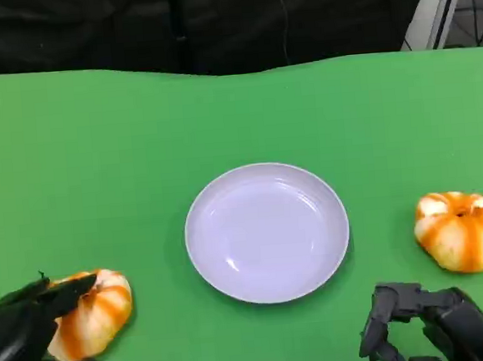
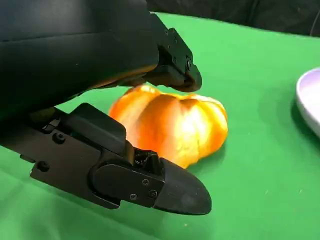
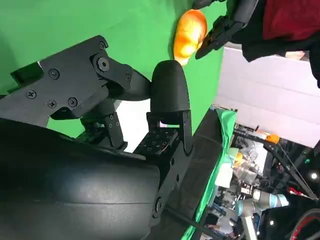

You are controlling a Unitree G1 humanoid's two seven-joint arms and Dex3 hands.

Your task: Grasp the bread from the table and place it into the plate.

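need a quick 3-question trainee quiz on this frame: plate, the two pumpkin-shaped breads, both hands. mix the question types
1. True or false: the white plate already holds a bread.
2. Multiple choice: the left hand is
A) hovering over the plate
B) open around the pumpkin-shaped bread on the left
C) resting on bare table far from any bread
3. Fill in: the pumpkin-shaped bread on the right lies on the green table, apart from the ____ hand, whose fingers are curled with nothing in them.

Key: 1 false; 2 B; 3 right.
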